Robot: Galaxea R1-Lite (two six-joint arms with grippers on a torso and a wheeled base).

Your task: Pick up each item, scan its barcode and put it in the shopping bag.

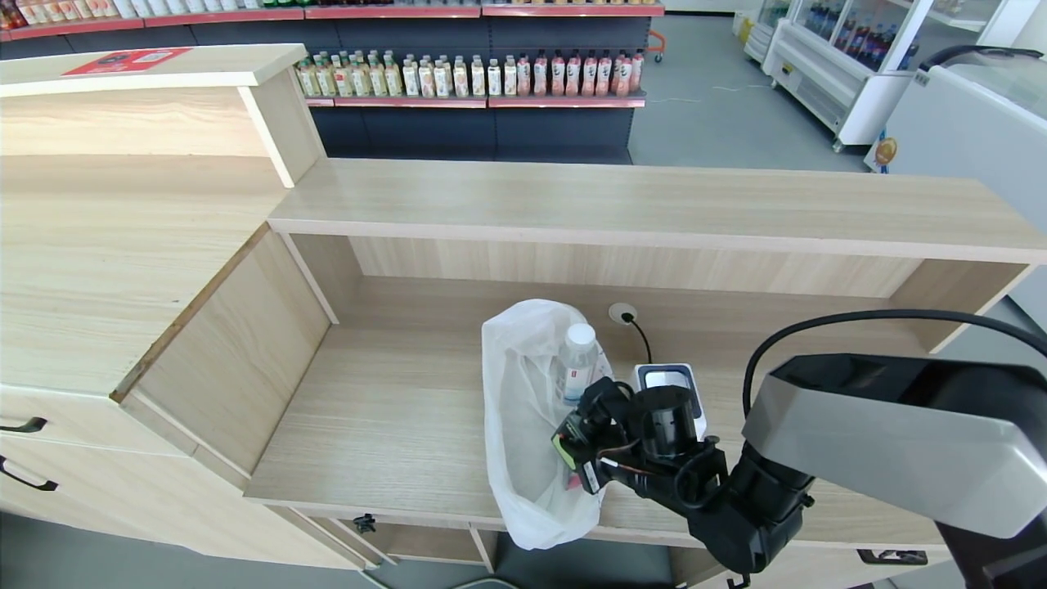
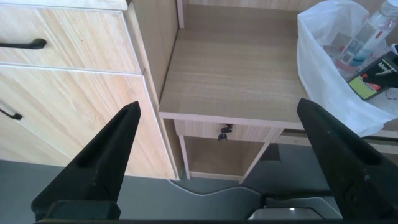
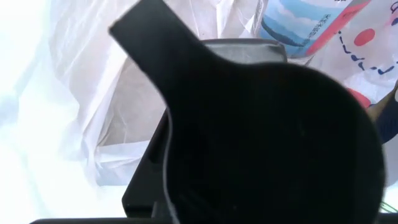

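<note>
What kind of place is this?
Probably a small shop's checkout: red-edged shelves of drink bottles, glass-fronted white fridges, and a white plastic shopping bag on the pale wooden counter.

The left gripper (image 2: pixel 217 104) hangs in front of the wooden counter (image 2: pixel 230 68), higher than its front edge, its black fingers (image 2: pixel 99 168) spread wide apart. A white shopping bag (image 2: pixel 323 68) stands on the counter near the front edge, holding a clear bottle (image 2: pixel 364 37) and a dark flat item (image 2: pixel 373 78) with a green patch. A small lock (image 2: pixel 224 132) sits just under the counter's edge. Beside the counter are drawer fronts with black handles (image 2: pixel 22 43).
</note>
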